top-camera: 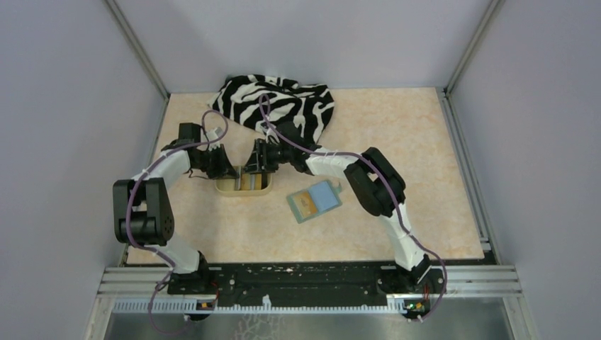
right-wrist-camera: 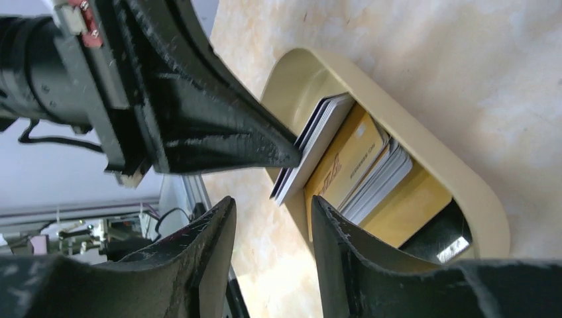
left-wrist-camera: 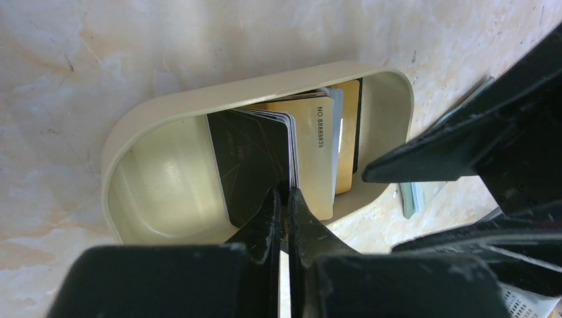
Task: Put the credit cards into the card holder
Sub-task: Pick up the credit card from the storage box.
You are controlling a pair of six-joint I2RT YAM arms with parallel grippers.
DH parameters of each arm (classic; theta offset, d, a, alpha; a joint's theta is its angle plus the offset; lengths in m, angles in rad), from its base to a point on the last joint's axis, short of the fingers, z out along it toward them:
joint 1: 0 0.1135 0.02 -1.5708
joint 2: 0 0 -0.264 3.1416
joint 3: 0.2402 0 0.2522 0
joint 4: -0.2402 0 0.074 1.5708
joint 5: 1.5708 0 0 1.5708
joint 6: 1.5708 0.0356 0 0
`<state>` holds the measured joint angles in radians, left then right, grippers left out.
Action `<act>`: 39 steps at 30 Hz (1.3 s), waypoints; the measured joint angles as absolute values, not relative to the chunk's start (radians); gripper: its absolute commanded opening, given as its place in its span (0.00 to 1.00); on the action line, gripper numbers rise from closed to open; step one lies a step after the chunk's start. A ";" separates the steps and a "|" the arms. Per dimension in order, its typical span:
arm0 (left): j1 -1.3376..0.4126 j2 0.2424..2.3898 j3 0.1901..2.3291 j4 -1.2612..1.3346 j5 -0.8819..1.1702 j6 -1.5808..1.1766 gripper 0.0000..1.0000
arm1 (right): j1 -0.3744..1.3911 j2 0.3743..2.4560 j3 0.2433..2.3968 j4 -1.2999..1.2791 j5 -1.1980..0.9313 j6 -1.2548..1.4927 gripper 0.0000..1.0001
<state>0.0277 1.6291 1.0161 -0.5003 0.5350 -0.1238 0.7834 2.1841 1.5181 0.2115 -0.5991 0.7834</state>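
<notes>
Black, gold and whitish credit cards (left-wrist-camera: pixel 311 146) stand on edge, packed side by side, in a tan oval dish (left-wrist-camera: pixel 199 99) on the marbled desk (top-camera: pixel 397 142). The left claw (left-wrist-camera: pixel 283 195) is clamped on a thin sheaf at the left of the row, a black card with fine gold lines outermost. The right claw (right-wrist-camera: pixel 273 202) is moving over the dish, fingers apart, gripping nothing. The card holder (top-camera: pixel 315 201) lies open well apart to the right, pale blue lining up. A zebra-striped cloth (top-camera: pixel 280 103) is heaped at the far edge.
</notes>
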 measured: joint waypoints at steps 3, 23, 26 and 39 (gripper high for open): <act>0.028 1.629 1.016 -0.500 0.535 -0.123 0.00 | 0.786 2.225 1.562 0.213 -0.592 0.817 0.44; 0.028 1.630 1.013 -0.499 0.548 -0.107 0.00 | 0.795 2.385 1.802 0.054 -0.517 0.868 0.41; 0.028 1.631 1.013 -0.498 0.551 -0.101 0.00 | 0.801 2.401 1.829 0.042 -0.517 0.872 0.42; 0.030 1.631 1.005 -0.493 0.585 -0.081 0.10 | 0.816 2.433 1.908 -0.055 -0.489 0.865 0.24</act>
